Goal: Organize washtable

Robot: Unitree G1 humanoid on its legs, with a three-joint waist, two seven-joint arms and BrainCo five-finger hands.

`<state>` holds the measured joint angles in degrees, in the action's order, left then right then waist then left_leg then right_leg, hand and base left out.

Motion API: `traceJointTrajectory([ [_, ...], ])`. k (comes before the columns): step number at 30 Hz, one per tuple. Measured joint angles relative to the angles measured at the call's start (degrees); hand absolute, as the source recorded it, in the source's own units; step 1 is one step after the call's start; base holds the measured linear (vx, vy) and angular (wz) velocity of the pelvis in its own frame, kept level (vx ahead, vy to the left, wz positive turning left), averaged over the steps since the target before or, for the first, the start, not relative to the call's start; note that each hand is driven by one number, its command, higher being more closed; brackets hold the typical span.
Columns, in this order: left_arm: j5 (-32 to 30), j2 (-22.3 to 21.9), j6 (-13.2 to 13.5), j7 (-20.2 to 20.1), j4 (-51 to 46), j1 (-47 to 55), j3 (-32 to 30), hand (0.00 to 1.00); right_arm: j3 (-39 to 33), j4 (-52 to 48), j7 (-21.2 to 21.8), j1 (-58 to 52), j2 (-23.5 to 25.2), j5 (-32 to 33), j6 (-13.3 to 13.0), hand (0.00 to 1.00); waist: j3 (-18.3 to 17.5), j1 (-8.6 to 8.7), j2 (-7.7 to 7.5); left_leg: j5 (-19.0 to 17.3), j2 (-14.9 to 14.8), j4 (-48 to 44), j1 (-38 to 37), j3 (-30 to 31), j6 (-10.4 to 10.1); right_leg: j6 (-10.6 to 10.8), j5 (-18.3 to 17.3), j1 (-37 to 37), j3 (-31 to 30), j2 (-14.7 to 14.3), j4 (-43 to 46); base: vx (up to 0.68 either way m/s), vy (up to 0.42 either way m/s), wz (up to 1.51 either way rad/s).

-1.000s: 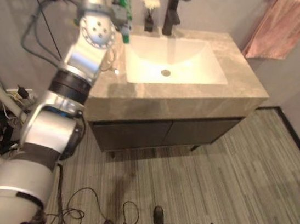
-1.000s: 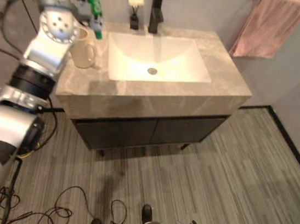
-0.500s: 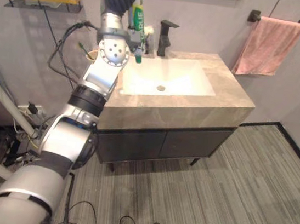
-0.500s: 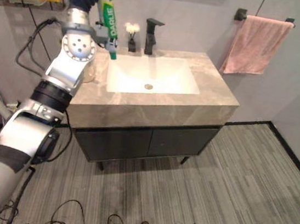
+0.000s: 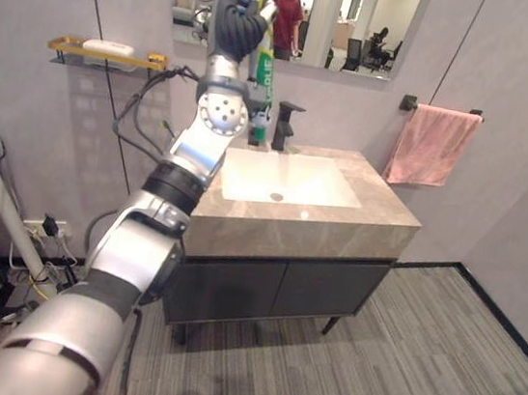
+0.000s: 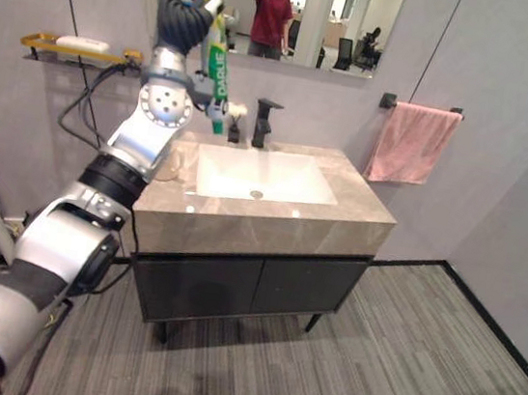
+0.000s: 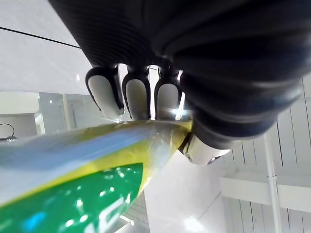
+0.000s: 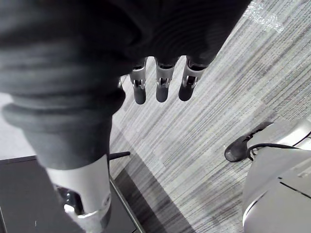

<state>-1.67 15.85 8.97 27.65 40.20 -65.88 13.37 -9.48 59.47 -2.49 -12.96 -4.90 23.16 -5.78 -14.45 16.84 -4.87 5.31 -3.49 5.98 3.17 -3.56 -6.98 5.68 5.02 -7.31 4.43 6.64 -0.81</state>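
Left hand holds toothpaste tube up over the washtable's back-left corner.
Washtable (image 5: 299,224), mirror (image 5: 364,26), sink (image 5: 286,179). Left hand (image 5: 237,21) is clenched round the tube (image 6: 216,72) near its top, cap down, beside the faucet (image 5: 283,124). Right hand (image 8: 160,80) hangs low, fingers loose. The tube is likely light, soft and slick, so grip mid-body, gently. Vs earlier: camera tilted up, same grip.

Toothpaste tube (image 6: 216,72): green-yellow, near upright, cap end down, top end gripped in left hand (image 6: 185,14), high above washtable (image 6: 271,214) back-left corner.
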Motion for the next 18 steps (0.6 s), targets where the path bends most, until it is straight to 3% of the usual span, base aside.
traceJointTrajectory([
  [2, 0.0, -0.49, 0.0, 0.04, -0.01, 0.0, 0.03, 1.0, 0.0, 0.12, 0.0, -0.01, -0.01, 0.0, 0.0, 0.0, -0.01, 0.0, -0.02, 0.0, 0.03, 0.0, 0.03, 0.03, 0.0, 0.0, 0.0, 0.0, -0.01, 0.01, 0.0, 0.0, 0.0, 0.02],
  [6, -0.18, -5.69, -0.06, 0.95, -1.7, 1.42, 1.53, 1.0, 0.17, 1.07, -0.03, 0.09, -0.09, 1.15, 0.0, 0.0, -0.21, -0.36, -0.05, 0.0, 0.57, 0.0, 0.29, 0.6, 0.02, 0.67, -0.5, -0.14, -0.21, 0.43, 0.26, 0.0, 0.0, 0.08],
  [12, -2.83, -17.35, -0.98, 1.61, -2.96, 2.65, 9.3, 1.0, 0.49, 1.09, -0.05, 0.33, -0.06, 2.3, 0.0, 0.0, -0.25, -0.49, 0.26, 0.02, 1.89, 0.0, 2.31, 0.66, 0.5, 1.23, -0.88, -2.19, -4.4, 0.69, 0.5, 0.01, 0.028, -0.01],
  [15, -4.33, -21.04, -1.18, 1.7, -2.96, 2.83, 11.12, 1.0, 0.2, 1.08, -0.07, 0.38, -0.08, 3.37, 0.0, 0.0, -0.01, -0.45, 0.84, -0.34, 2.14, -0.01, 2.35, 0.16, 1.03, 1.8, -1.28, -2.5, -5.65, 0.56, 0.57, 0.04, 0.035, -0.08],
  [18, -5.74, -21.48, -1.17, 1.8, -2.96, 2.82, 11.14, 1.0, -0.22, 1.08, -0.14, 0.89, -0.1, 3.37, 0.0, 0.0, 0.59, -0.61, 1.62, -0.66, 2.19, -0.01, 2.41, -0.67, 1.49, 1.87, -1.32, -2.93, -7.11, 0.46, 0.57, 0.04, 0.036, -0.14],
])
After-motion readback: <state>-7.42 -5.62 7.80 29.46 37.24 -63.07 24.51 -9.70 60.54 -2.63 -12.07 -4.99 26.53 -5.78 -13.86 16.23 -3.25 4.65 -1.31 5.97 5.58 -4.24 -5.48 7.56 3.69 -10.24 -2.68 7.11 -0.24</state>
